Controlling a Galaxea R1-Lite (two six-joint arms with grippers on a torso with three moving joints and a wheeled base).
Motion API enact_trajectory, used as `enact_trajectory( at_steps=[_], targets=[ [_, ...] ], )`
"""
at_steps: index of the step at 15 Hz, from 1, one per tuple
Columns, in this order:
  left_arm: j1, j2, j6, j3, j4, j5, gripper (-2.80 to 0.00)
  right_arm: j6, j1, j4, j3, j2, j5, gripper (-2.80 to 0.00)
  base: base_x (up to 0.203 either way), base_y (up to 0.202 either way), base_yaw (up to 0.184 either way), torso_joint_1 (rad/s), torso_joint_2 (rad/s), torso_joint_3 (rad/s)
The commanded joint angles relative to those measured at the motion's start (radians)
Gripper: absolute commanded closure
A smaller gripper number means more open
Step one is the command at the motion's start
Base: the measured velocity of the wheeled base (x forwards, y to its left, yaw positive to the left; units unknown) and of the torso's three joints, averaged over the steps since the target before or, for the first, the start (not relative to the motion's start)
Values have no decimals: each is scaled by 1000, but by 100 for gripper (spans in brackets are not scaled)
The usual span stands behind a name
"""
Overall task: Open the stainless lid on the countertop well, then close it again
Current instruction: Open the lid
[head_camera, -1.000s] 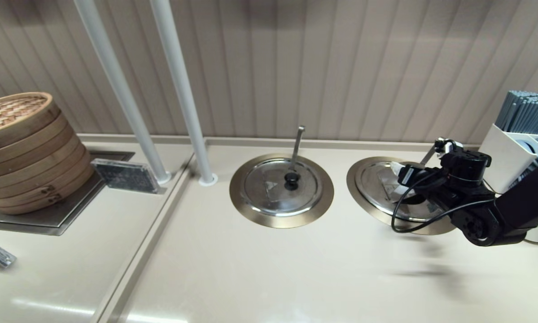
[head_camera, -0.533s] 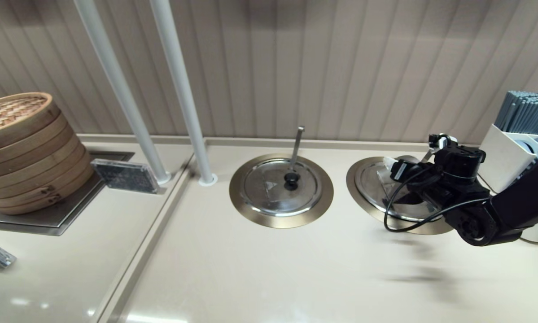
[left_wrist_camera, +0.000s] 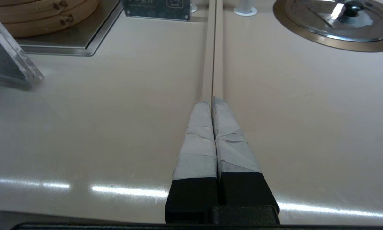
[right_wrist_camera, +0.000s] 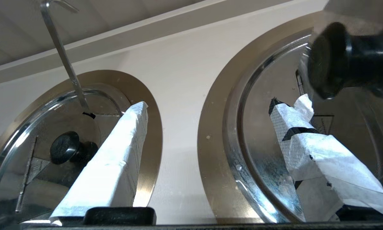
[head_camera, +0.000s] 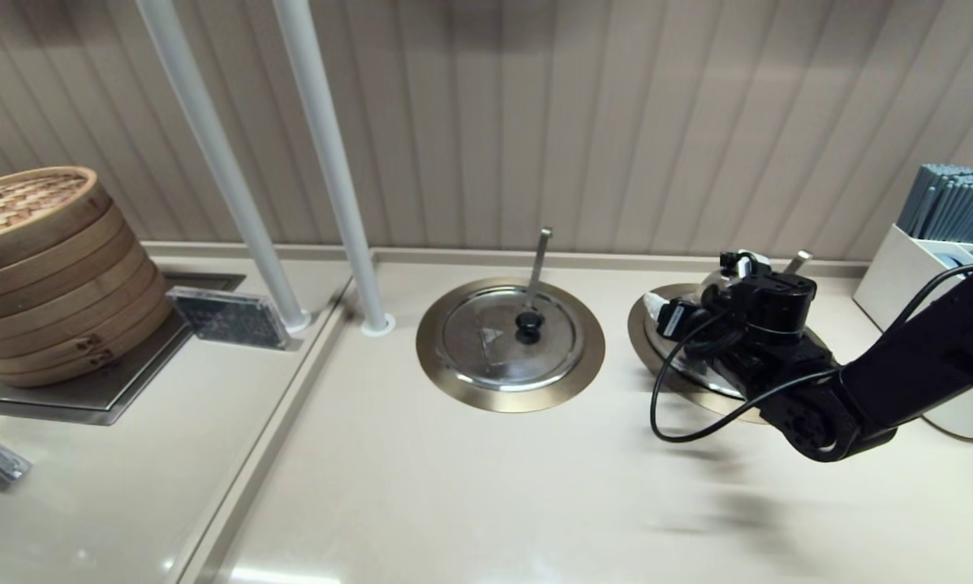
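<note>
Plainly, the right wrist view shows the right gripper (right_wrist_camera: 209, 103) spread wide, gripping nothing. One finger reaches over the stainless lid (right_wrist_camera: 258, 153), its black knob (right_wrist_camera: 332, 60) just beyond that fingertip. The other finger reaches over the twin lid (right_wrist_camera: 50, 143). The head view hides this gap behind the arm but shows the ladle handle (head_camera: 799, 261) slanting out past the gripper. The lid's flap stands raised, leaving the countertop well (right_wrist_camera: 212, 143) partly open. The left gripper (left_wrist_camera: 212, 100), pressed closed and empty, hangs over the countertop seam (left_wrist_camera: 213, 48).
</note>
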Motion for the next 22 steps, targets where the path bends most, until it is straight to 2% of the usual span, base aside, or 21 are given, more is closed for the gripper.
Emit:
enact_trajectory(
  at_steps=[1, 5, 8, 10, 14, 18, 22],
  targets=[
    [-1, 0, 1, 1, 0, 0, 0, 4, 20, -13, 12, -37, -6, -280, 0, 0, 0, 0, 0, 0],
    [-1, 0, 0, 1, 0, 0, 0, 7, 51, -11, 33, -80, -6, -280, 0, 0, 0, 0, 0, 0],
    [-1, 0, 1, 0, 0, 0, 0, -30, 4, 2, 33, -70, -22, -280, 0, 0, 0, 0, 0, 0],
    [-1, 0, 1, 0, 0, 0, 0, -148, -44, -21, 25, -8, -98, -280, 0, 0, 0, 0, 0, 0],
    [-1, 0, 0, 1, 0, 0, 0, -319, -58, -210, 1, 126, -245, -280, 0, 0, 0, 0, 0, 0],
    [-1, 0, 1, 0, 0, 0, 0, -305, -104, -223, -30, 172, -303, -280, 0, 0, 0, 0, 0, 0],
    [-1, 0, 1, 0, 0, 0, 0, -255, -192, -226, -46, 213, -301, -280, 0, 0, 0, 0, 0, 0]
  ],
)
